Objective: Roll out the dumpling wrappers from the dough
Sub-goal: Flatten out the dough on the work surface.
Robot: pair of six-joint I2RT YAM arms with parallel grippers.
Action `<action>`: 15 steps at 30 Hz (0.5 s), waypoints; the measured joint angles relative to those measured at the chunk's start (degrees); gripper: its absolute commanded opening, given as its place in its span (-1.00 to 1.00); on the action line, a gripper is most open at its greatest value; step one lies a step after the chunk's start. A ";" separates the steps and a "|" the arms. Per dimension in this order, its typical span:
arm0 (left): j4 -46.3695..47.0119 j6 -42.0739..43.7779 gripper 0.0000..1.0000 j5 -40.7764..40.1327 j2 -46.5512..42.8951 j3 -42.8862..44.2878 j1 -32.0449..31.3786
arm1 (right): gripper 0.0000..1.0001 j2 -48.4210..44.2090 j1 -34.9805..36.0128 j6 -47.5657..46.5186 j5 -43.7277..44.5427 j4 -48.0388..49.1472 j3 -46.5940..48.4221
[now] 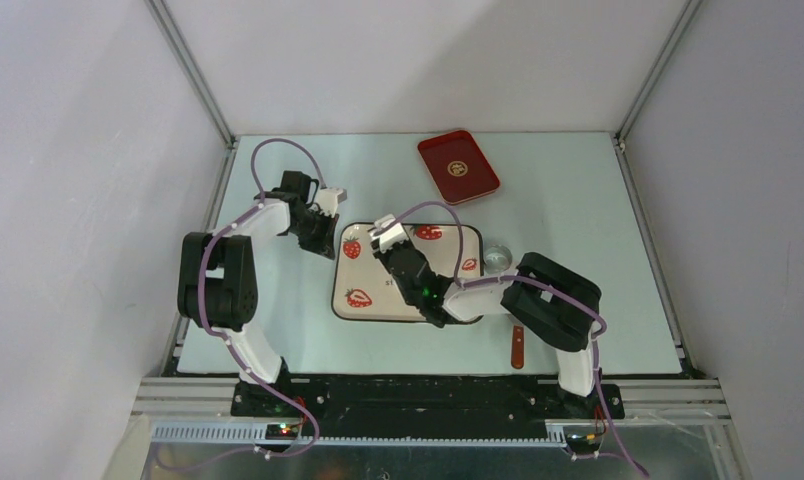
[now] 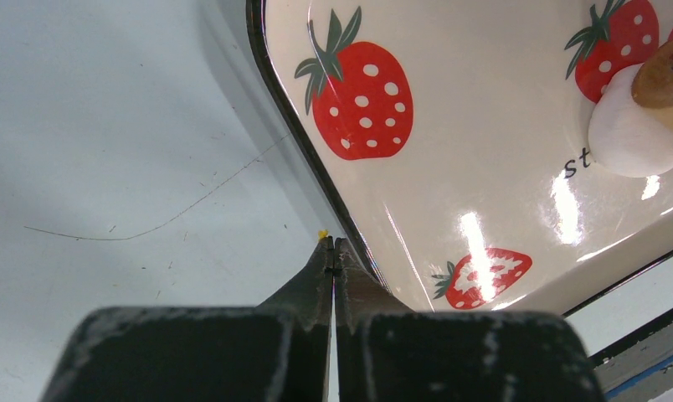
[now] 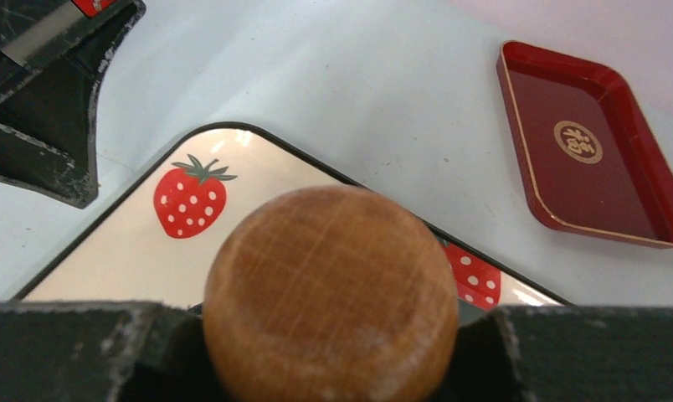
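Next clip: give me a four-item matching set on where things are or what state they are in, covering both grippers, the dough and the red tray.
Things:
1. left gripper
2. right gripper
3. dough
4. red tray

Places or states:
A. on the table's far side, beyond the strawberry tray
B. shut on the wooden rolling pin
C. shut, holding nothing, at the strawberry tray's left rim
D. on the strawberry tray, at the pin's end

Pairs: 1-C, 2-B, 3-D, 4-A
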 measured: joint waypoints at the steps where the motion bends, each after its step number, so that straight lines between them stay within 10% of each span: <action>1: 0.00 0.00 -1.00 0.00 0.00 0.00 0.00 | -1.00 0.11 0.04 -0.59 0.17 0.42 -0.13; 15: 0.00 0.00 -1.00 0.11 -0.15 0.00 0.00 | -1.00 1.95 4.92 -9.62 2.58 8.72 -1.88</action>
